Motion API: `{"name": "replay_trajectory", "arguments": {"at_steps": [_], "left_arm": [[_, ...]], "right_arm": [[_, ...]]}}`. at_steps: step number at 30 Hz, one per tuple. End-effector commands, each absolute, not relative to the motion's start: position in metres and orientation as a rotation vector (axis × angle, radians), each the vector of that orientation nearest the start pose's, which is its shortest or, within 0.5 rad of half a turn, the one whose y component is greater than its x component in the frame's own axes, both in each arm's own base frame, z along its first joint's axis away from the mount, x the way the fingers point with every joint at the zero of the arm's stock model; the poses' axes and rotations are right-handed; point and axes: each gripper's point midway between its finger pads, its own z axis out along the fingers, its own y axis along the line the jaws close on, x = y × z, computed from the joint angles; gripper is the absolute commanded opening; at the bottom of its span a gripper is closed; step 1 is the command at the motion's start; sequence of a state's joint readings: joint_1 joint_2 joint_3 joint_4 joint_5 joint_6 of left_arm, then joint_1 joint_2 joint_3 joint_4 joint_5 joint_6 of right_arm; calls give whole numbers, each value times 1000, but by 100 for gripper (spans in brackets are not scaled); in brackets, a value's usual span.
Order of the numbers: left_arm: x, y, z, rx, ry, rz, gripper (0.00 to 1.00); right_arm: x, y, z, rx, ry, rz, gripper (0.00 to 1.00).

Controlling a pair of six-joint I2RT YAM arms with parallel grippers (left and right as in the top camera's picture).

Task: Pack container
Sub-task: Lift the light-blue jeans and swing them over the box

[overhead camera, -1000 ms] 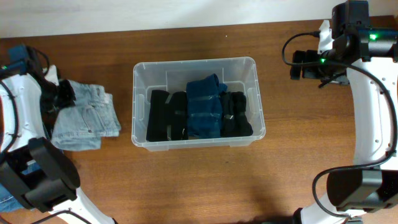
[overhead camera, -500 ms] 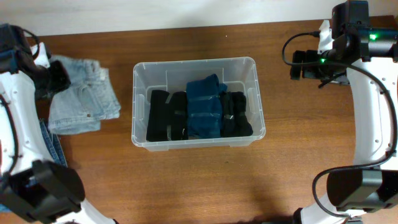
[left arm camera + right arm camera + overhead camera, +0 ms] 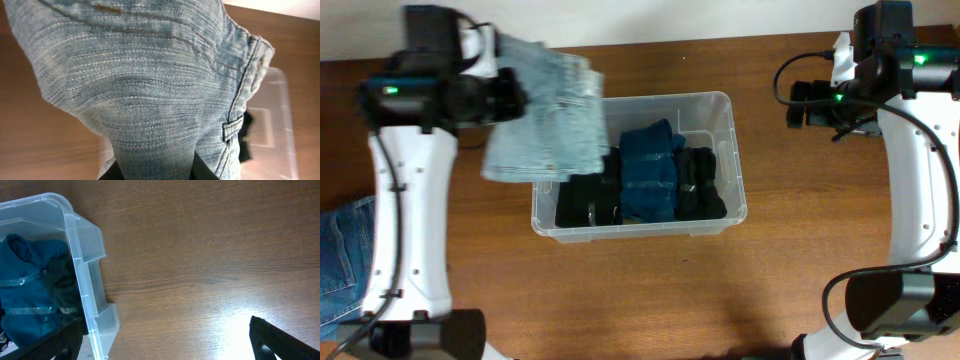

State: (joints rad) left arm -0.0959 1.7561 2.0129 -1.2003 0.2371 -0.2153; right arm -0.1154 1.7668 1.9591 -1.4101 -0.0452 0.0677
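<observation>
Clear plastic container [image 3: 650, 228] sits mid-frame on the table [image 3: 640, 300], with folded clothes [image 3: 650, 180] inside. At upper left, the left gripper [image 3: 508, 98] clamps pale jeans [image 3: 548, 120] that drape over the container's upper-left corner. At upper right, the right gripper [image 3: 807, 104] stands wide open, well apart from the container.

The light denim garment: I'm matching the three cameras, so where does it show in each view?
Overhead: light denim garment at upper left, overlapping the container's left end.
Left wrist: the garment fills most of the frame, with the container at the right edge.
Right wrist: not in it.
Shared landmark: the clear container, in all three.
</observation>
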Motion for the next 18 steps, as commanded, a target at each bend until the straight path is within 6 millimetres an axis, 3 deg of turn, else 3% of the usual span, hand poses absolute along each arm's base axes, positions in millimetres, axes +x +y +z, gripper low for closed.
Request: {"name": "replay_trajectory", "arguments": {"at_steps": [1, 9, 11, 18], "left_arm": [[420, -129, 336, -54, 2423, -578, 0], [409, -221, 353, -10, 2361, -782, 1], [409, -248, 346, -51, 2376, -843, 0], [418, -288, 306, -98, 2463, -891, 1]], "right_arm": [[383, -39, 253, 248, 2760, 43, 98], [383, -39, 253, 248, 2760, 43, 99], [383, -39, 253, 248, 2760, 43, 99], [383, -39, 253, 248, 2760, 43, 99]]}}
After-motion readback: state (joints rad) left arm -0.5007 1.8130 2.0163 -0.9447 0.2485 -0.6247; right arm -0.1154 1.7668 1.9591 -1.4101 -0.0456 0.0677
